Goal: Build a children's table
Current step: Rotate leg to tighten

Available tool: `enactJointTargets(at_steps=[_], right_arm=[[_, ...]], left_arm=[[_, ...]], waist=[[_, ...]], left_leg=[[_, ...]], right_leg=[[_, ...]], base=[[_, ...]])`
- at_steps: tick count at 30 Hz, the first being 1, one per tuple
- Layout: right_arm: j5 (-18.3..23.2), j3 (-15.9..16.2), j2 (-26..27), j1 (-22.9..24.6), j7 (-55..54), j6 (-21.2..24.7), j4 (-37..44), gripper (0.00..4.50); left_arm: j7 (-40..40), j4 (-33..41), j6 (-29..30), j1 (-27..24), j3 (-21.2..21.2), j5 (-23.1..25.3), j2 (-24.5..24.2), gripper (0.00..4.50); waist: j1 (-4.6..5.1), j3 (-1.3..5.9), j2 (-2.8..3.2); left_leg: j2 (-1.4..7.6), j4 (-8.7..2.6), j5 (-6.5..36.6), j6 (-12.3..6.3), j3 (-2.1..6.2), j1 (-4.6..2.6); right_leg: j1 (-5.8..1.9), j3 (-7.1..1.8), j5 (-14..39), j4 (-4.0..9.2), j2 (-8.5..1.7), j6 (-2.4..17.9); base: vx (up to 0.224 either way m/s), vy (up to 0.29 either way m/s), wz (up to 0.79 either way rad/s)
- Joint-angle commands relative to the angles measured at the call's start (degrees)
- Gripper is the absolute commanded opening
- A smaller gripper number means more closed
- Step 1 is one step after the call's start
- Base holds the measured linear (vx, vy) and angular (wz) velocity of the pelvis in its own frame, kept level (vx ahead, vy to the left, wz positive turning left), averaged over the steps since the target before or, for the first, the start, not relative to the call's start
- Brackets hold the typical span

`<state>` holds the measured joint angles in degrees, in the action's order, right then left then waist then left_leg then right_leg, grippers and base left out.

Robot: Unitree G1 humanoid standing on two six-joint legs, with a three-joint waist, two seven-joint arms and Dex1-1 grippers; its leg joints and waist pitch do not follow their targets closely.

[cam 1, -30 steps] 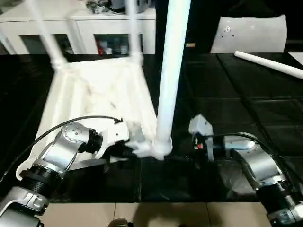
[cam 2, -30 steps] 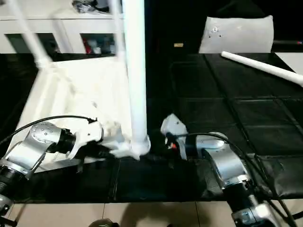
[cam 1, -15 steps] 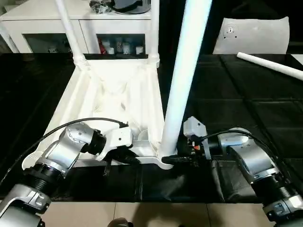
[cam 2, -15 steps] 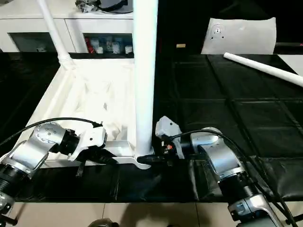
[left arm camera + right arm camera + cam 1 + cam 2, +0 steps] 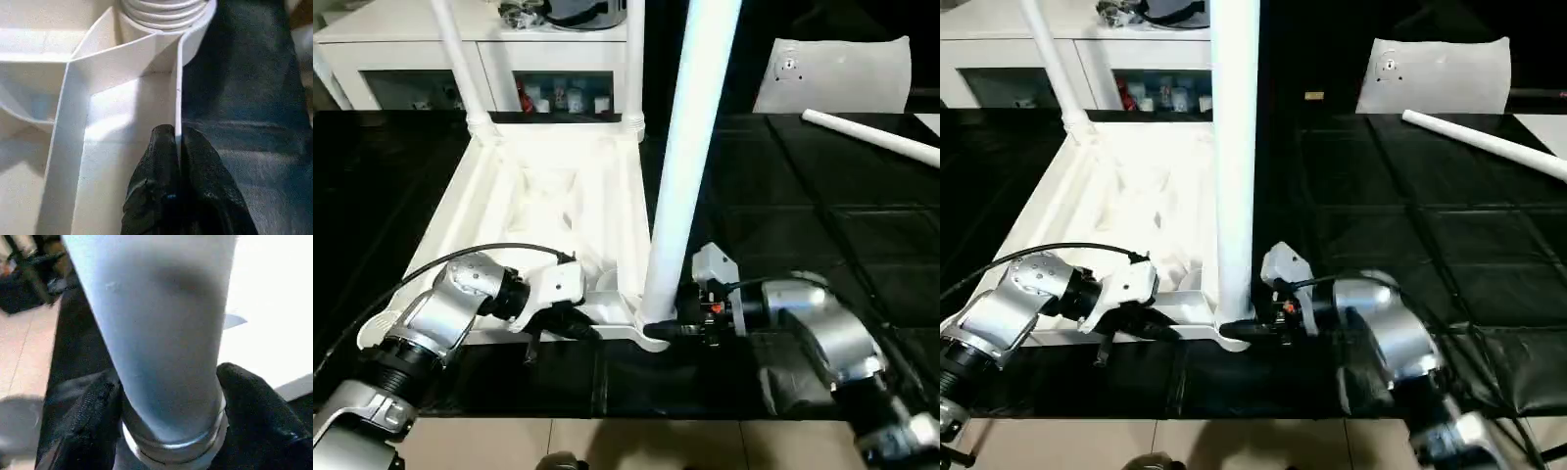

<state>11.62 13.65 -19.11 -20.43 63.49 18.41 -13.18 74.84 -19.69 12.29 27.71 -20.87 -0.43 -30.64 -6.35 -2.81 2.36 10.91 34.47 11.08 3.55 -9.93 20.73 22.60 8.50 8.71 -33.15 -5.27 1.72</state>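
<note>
The children's table top point(image 5: 548, 196) lies upside down on the black mat. Legs stand in its far left point(image 5: 455, 59) and far right point(image 5: 632, 59) corner sockets. A third leg point(image 5: 690, 166) rises from the near right socket. My left gripper point(image 5: 587, 331) is shut on the top's thin near rim point(image 5: 177, 88), just beside that socket point(image 5: 166, 14). From the right, my right gripper point(image 5: 671, 331) clasps this leg's base, one finger point(image 5: 93, 406) pressed on each side of the tube point(image 5: 161, 333). One more leg point(image 5: 871, 135) lies loose at the far right.
A white glass-door cabinet point(image 5: 411, 49) stands behind the mat. At the back right a flat white sheet with a round fitting point(image 5: 832, 73) leans upright. The mat's near edge meets the tiled floor point(image 5: 607, 446) just below my arms.
My right gripper has slid left to the near leg's base and its fingers have closed in around it. The left gripper has kept its hold on the rim. The table top has shifted.
</note>
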Motion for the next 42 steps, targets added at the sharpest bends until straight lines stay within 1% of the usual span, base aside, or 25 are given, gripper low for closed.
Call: enactJointTargets(at_steps=[1,2,4,5,6,8,10,11,13,14,15,16,18,20,23,25,28,30,31,34,35,36,37,39,42], right_arm=[[0.35,1.46,3.96,0.99,-5.23,2.05,1.72,2.69],[-0.7,0.22,8.76,1.92,-13.26,3.68,1.87,2.67],[-1.76,-0.92,13.84,2.11,-20.9,4.41,0.95,2.62],[-2.46,-1.23,16.01,2.13,-24.31,4.74,0.63,2.62],[-2.89,-1.37,17.28,2.16,-26.35,4.97,0.48,2.62],[-2.59,-3.39,21.7,1.53,-32.86,7.1,-0.94,2.62],[-3.15,-4.9,25.79,0.26,-38.92,8.4,-2.23,2.61],[-3.52,-5.27,27.45,-0.31,-41.04,8.83,-2.63,2.61],[-4.2,-5.67,29.06,-0.71,-43.31,7.22,-2.87,2.61],[-4.33,-5.7,29.15,-0.68,-43.35,6.64,-2.85,2.93],[-5.62,-5.85,29.54,-0.19,-45.27,6.84,-2.34,3.13],[-5.63,-5.85,29.54,-0.19,-45.28,6.84,-2.34,3.25],[-4.8,-7.49,29.24,1.42,-45.84,6.64,-0.4,3.37],[-4.81,-7.8,28.16,2.69,-45.51,6.62,1.34,3.5],[-4.96,-8.29,26.36,4.44,-45.04,5.75,4.72,3.81],[-6.7,-8.51,23.34,6.24,-45.74,4.66,8.45,4.03],[-5.73,-9.38,21.5,7.97,-44.36,5.87,12.25,4.21],[-4.73,-10.42,20.54,9.62,-43.87,7.43,16.36,4.46],[-4.43,-10.77,20.48,10.05,-43.97,7.84,17.32,4.5],[-2.77,-12.25,20.05,11.97,-43.96,8.85,21.08,4.5],[-0.55,-13.41,19.67,14.06,-43.63,9.2,24.55,4.5],[0.29,-13.78,19.75,14.74,-43.56,9.35,25.62,4.5],[1.0,-14.0,19.88,15.24,-43.5,9.96,26.4,4.5],[1.46,-13.32,19.57,16.67,-43.15,12.82,27.91,4.5],[0.92,-11.34,18.63,17.58,-41.61,12.79,28.14,4.5]], left_arm=[[-5.79,2.78,3.36,0.53,1.75,-1.61,3.32,0.0],[-12.0,4.39,7.67,0.04,3.61,-1.67,6.54,0.0],[-18.25,6.16,11.76,-0.69,5.48,-1.83,10.39,0.0],[-20.38,7.41,13.9,-1.17,5.83,-1.79,12.13,0.0],[-21.59,8.22,15.25,-1.47,5.97,-1.73,13.17,0.0],[-26.97,9.16,17.14,-1.63,6.87,-0.34,16.53,0.0],[-32.37,10.44,19.65,-1.41,7.76,0.35,20.84,0.0],[-35.23,10.93,20.68,-1.22,8.27,0.56,23.09,0.0],[-39.19,10.82,20.89,-0.52,8.53,1.36,26.1,0.0],[-39.59,10.49,20.35,-0.21,8.36,1.46,26.65,0.0],[-39.28,11.22,21.78,-0.18,8.13,0.86,27.65,0.0],[-39.28,11.23,21.79,-0.18,8.13,0.85,27.65,0.0],[-37.94,11.38,20.73,-0.23,6.72,1.67,26.24,0.0],[-37.38,11.03,19.87,-0.46,6.32,2.1,25.2,0.0],[-36.44,11.08,19.78,-1.15,5.95,3.08,23.82,0.0],[-35.4,11.45,19.0,-1.59,5.34,3.82,22.17,0.0],[-35.36,11.88,18.14,-2.03,6.17,3.28,21.7,0.0],[-33.32,13.28,18.55,-2.55,7.32,0.5,21.68,0.0],[-33.29,13.56,18.51,-2.67,7.7,0.05,21.76,0.43],[-32.28,14.66,18.52,-2.98,8.4,-1.55,21.53,0.6],[-31.26,15.92,17.87,-3.46,9.43,-3.37,21.56,0.74],[-31.08,16.43,18.27,-3.55,10.26,-4.34,21.77,0.74],[-31.12,16.67,18.59,-3.57,11.03,-5.0,21.93,0.97],[-31.42,17.11,20.02,-3.14,13.32,-6.22,21.16,0.97],[-33.51,16.8,20.78,-2.71,15.32,-5.96,20.05,0.97]], waist=[[0.49,3.24,-0.25],[0.96,2.89,-0.22],[2.19,2.56,-0.36],[3.04,2.74,-0.48],[3.91,2.8,-0.18],[4.75,2.8,-0.15],[5.65,2.92,-0.11],[6.08,2.91,-0.26],[6.26,2.84,-0.34],[6.2,2.92,-0.27],[5.93,3.12,-0.17],[5.93,3.12,-0.17],[5.55,3.53,-0.27],[5.2,3.67,-0.26],[4.5,3.75,-0.24],[4.08,3.61,0.02],[4.08,3.63,-0.06],[4.03,3.61,-0.16],[4.12,3.6,-0.16],[3.81,3.78,-0.05],[3.73,3.66,0.25],[3.66,3.66,0.03],[3.48,3.61,0.02],[3.52,3.39,0.14],[3.83,3.16,-0.12]], left_leg=[[2.8,-4.57,16.21,-0.78,1.16,-0.9],[2.59,-4.63,18.14,0.0,1.3,-1.24],[2.15,-4.34,21.78,1.16,1.53,-1.94],[2.12,-4.29,22.19,1.61,1.86,-1.58],[2.2,-4.42,22.82,1.36,2.12,-1.43],[2.27,-4.51,23.52,0.78,2.18,-1.42],[2.12,-4.66,23.21,0.12,2.37,-0.96],[2.03,-4.46,23.05,0.0,2.14,-1.24],[1.78,-4.38,22.18,-0.48,2.03,-1.17],[1.75,-4.4,21.63,-0.71,2.07,-1.04],[1.83,-4.53,19.76,-1.39,1.99,-0.86],[1.83,-4.53,19.76,-1.39,1.99,-0.86],[2.04,-4.79,15.22,-2.45,1.81,-0.29],[2.13,-4.74,12.53,-3.05,1.56,-0.34],[2.26,-4.79,9.89,-3.58,1.39,-0.16],[2.39,-4.86,9.81,-3.32,1.32,-0.33],[2.48,-4.94,10.17,-2.96,1.32,-0.31],[2.41,-4.92,10.9,-3.01,1.29,-0.36],[2.37,-4.91,10.93,-3.1,1.25,-0.29],[2.63,-4.86,9.61,-3.18,1.36,-0.29],[2.73,-4.88,10.2,-3.16,1.25,-0.41],[2.77,-4.84,10.49,-3.12,1.17,-0.42],[2.64,-4.95,10.72,-3.08,1.16,-0.24],[2.43,-5.07,12.33,-2.8,1.15,-0.36],[2.05,-5.03,14.59,-2.09,1.23,-0.51]], right_leg=[[-2.53,-3.73,28.29,5.14,-4.67,5.49],[-2.38,-3.27,31.81,5.62,-4.55,4.34],[-2.09,-2.27,37.37,6.89,-4.55,1.99],[-2.72,-1.78,37.98,6.96,-4.72,0.69],[-2.82,-1.51,37.5,7.17,-4.61,-0.05],[-2.74,-1.59,36.27,7.33,-4.5,-0.01],[-2.92,-1.65,34.29,7.21,-4.52,0.63],[-2.62,-1.76,34.15,7.29,-4.49,0.93],[-2.5,-1.77,34.41,7.51,-4.46,0.79],[-2.67,-1.81,34.05,7.42,-4.47,0.67],[-2.69,-2.35,31.63,7.0,-4.46,1.03],[-2.69,-2.35,31.63,7.0,-4.46,1.03],[-3.06,-3.22,25.22,5.94,-4.41,3.28],[-3.04,-3.53,21.33,5.43,-4.3,4.63],[-3.38,-3.72,18.69,4.92,-4.3,5.71],[-3.23,-3.82,18.79,5.04,-4.26,5.5],[-3.37,-3.86,17.93,4.85,-4.07,5.34],[-3.41,-3.9,18.71,4.97,-4.18,5.36],[-3.37,-3.92,18.84,4.97,-4.16,5.4],[-3.38,-3.97,17.52,4.76,-4.4,6.03],[-3.12,-4.01,16.64,4.85,-4.18,6.46],[-3.1,-4.04,16.53,4.79,-4.17,6.48],[-3.3,-4.0,16.8,4.74,-4.22,6.42],[-3.14,-3.84,19.46,5.14,-4.02,5.58],[-3.16,-3.57,25.05,5.92,-4.1,3.28]], base=[[0.0,0.0,0.0],[0.0,0.0,0.0],[0.0,0.0,0.0],[0.0,0.0,0.0],[0.0,0.0,0.0],[0.0,0.0,0.0],[0.0,0.0,0.0],[0.0,0.0,0.0],[0.0,0.0,0.0],[0.0,0.0,0.0],[0.0,0.0,0.0],[0.0,0.0,0.0],[0.0,0.0,0.0],[0.0,0.0,0.0],[0.0,0.0,0.0],[0.0,0.0,0.0],[0.0,0.0,0.0],[0.0,0.0,0.0],[0.0,0.0,0.0],[0.0,0.0,0.0],[0.0,0.0,0.0],[0.0,0.0,0.0],[0.0,0.0,0.0],[0.0,0.0,0.0],[0.0,0.0,0.0]])
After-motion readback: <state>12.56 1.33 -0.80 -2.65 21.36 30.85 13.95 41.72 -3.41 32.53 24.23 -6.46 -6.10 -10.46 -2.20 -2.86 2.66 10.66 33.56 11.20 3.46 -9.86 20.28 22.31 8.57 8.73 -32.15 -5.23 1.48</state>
